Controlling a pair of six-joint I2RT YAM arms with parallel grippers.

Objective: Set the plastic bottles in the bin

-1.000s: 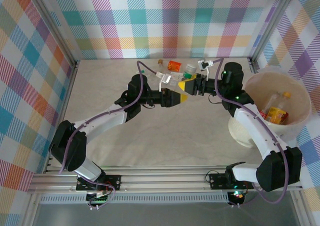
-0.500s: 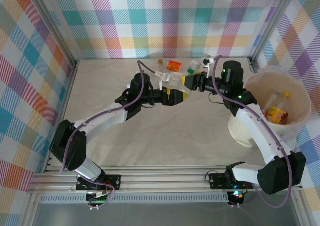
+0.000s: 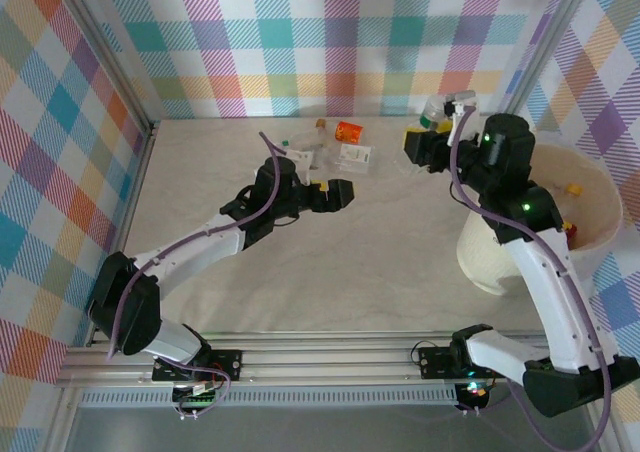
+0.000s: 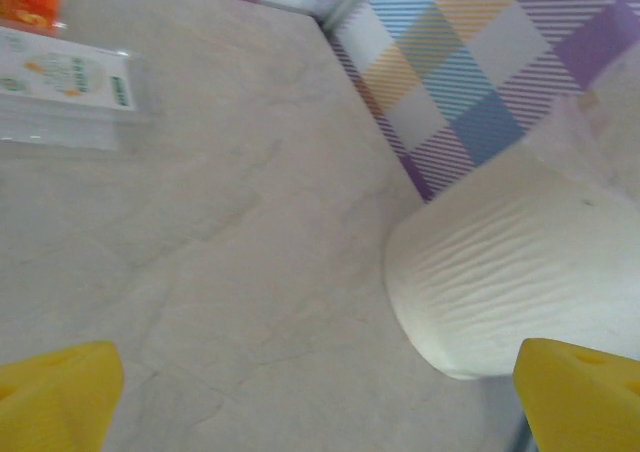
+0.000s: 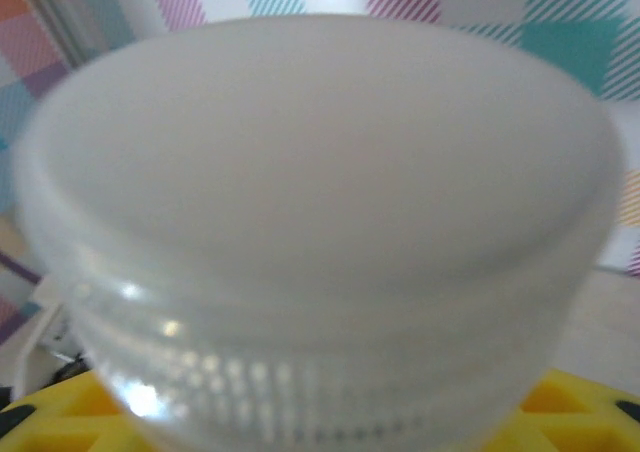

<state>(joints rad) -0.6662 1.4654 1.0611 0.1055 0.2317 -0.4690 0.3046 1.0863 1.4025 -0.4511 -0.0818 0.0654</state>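
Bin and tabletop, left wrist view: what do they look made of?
Large round cream-white bin: probably moulded plastic, matte; fine ribs run down its wall and it shows no shine. Pale grey tabletop: smooth, low gloss, with faint marble-like veining; it could be laminate or a printed sheet, the look leaves that open.

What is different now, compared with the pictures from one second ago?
The left gripper let go of the clear bottle, opened and drew back. The right gripper, shut on that bottle, carried it up and right, toward the bin. The orange-labelled bottle, the white-labelled pack and the bin stayed in place.
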